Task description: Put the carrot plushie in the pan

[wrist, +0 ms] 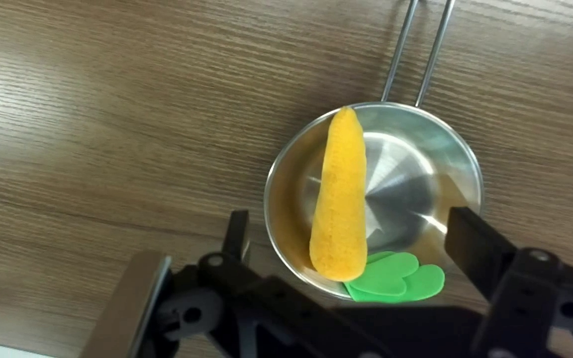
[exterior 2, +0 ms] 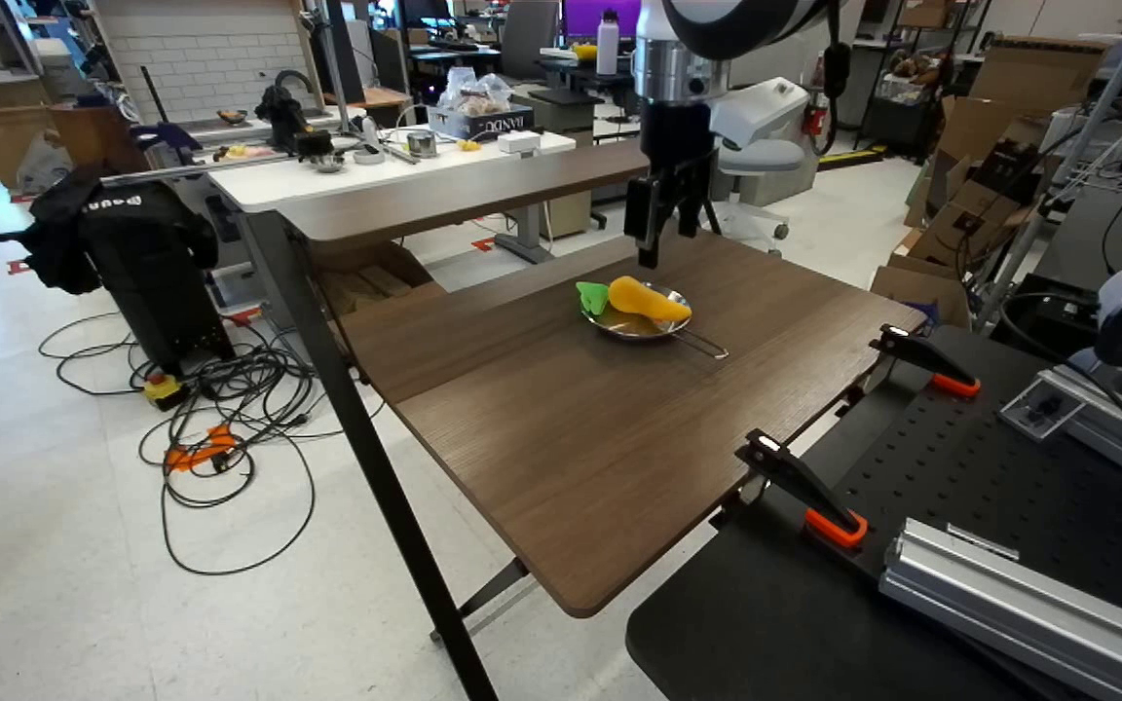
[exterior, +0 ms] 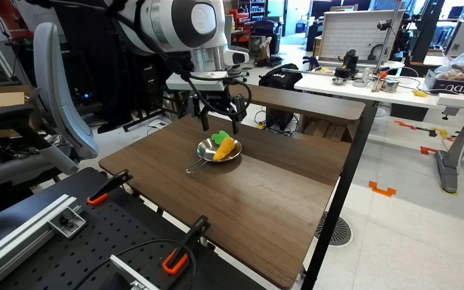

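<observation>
There we saw it, the orange-yellow carrot plushie (wrist: 339, 209) lying inside the shiny metal pan (wrist: 416, 139), on the left half as the wrist view showed it, green leaves (wrist: 391, 281) poking over the rim! In an exterior view we spotted the pan's wire handle (exterior: 196, 165) pointing to the near left across the brown table (exterior: 256, 217), with two clamps (exterior: 189, 240) along its near left edge. Above, we had the gripper (exterior: 220, 128) hanging, fingers (exterior: 235, 125) spread wide, apart from pan and plushie alike!
</observation>
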You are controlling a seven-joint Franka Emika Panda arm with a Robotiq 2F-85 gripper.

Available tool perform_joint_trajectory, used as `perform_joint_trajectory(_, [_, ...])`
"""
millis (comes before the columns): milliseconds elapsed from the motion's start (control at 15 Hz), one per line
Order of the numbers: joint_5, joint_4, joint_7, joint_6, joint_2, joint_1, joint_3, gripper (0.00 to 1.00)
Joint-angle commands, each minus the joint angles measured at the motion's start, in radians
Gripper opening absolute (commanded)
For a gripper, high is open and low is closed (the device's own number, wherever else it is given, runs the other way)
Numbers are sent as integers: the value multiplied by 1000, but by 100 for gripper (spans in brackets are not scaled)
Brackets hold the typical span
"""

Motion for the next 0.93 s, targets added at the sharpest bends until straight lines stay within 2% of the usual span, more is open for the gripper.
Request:
perform_joint_trajectory(0, [-20,-76,6,40,-87,-12,2,100])
perform_joint_trajectory(800, [-31,-191,47,25,-256,-11,-2,100])
perform_joint_trajectory(867, [-6,-138,27,7,-198,-17,10,100])
